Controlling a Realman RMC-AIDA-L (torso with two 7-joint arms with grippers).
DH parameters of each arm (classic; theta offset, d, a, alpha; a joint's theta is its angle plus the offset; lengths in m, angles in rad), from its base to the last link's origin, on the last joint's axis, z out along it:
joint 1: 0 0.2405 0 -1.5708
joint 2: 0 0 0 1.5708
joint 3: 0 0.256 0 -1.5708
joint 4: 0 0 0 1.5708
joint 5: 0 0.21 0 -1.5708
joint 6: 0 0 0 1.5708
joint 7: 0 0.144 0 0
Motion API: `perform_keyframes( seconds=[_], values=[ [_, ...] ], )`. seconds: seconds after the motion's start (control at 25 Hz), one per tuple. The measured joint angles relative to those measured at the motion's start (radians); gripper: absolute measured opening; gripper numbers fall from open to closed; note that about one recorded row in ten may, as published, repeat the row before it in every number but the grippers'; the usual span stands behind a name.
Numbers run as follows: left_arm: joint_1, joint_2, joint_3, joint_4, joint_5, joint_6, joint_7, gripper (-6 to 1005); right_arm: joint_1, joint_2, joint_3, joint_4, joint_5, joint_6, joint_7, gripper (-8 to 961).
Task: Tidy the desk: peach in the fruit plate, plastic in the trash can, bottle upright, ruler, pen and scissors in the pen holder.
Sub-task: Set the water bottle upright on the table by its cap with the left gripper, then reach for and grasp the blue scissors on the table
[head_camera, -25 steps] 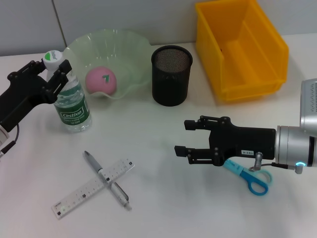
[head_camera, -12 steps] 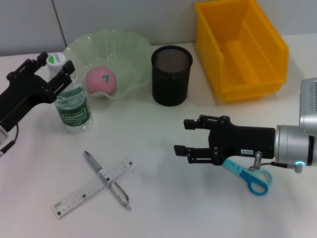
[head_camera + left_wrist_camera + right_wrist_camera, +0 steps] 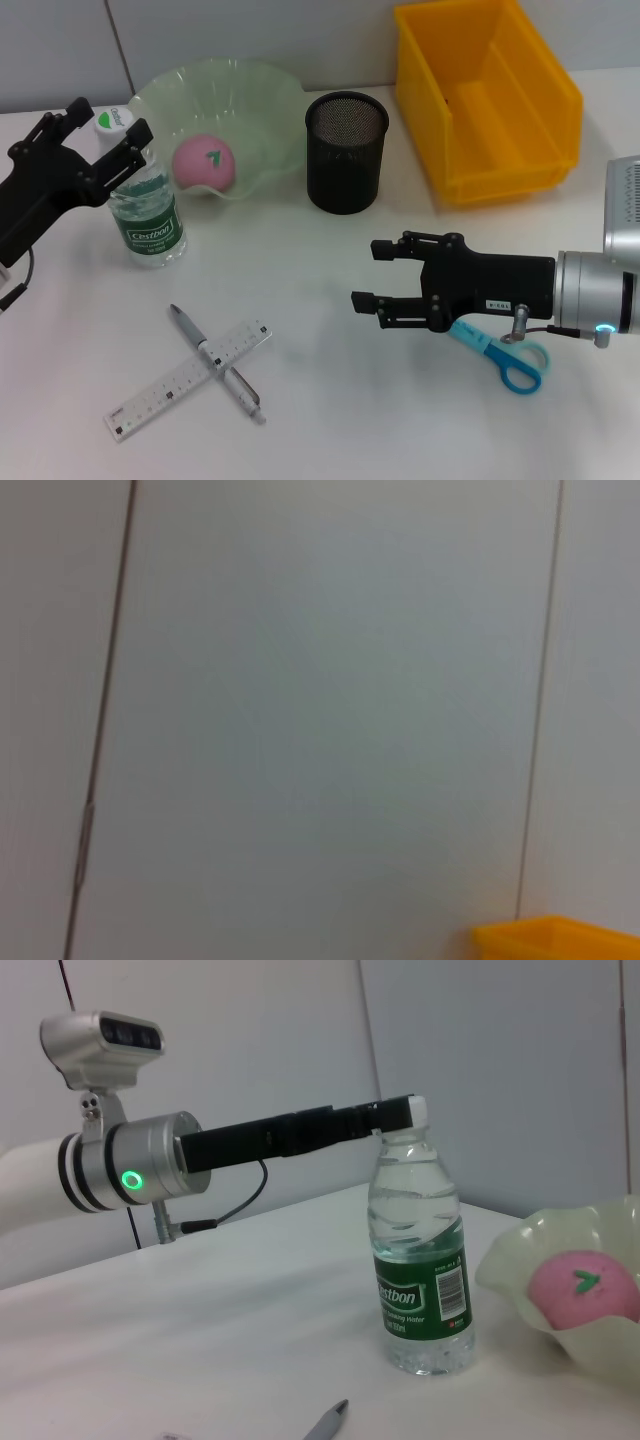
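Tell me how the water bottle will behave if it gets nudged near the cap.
The bottle stands upright, tall on a narrow base, so a push up high would likely tip it. Its round body would probably roll. The left gripper, fingers spread, is at the cap.

White desk surface [image 3: 320,420], pale grey panelled wall [image 3: 300,30] with thin vertical seams behind, soft even light

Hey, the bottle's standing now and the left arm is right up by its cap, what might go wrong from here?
1. The left end effector sits at the cap of the bottle, its fingers open on either side. A sideways pull could tip the bottle.
2. The fruit plate stands just beside the bottle, so a fall might knock it or the peach.
3. The pen lies across the ruler, so lifting one may drag the other.
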Motion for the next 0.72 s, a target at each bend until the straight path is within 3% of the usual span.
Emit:
perform_keyframes(
  seconds=[0.16,0.36,0.44,0.72],
  values=[
    [0.032,0.007,0.0,0.035,0.003,0.096,-0.083,810,-0.002,0.0,0.0,0.0,0.011,0.008,0.005,765],
    [0.112,0.009,0.023,0.168,0.015,0.219,-0.257,844,-0.008,-0.003,0.005,0.0,0.053,0.011,0.008,764],
    [0.165,0.014,0.091,0.273,0.024,0.277,-0.381,844,-0.008,-0.004,0.022,-0.001,0.059,0.01,0.012,764],
    [0.224,0.03,0.253,0.394,0.025,0.342,-0.494,843,-0.005,-0.004,0.027,-0.01,0.066,0.002,0.045,763]
  ],
)
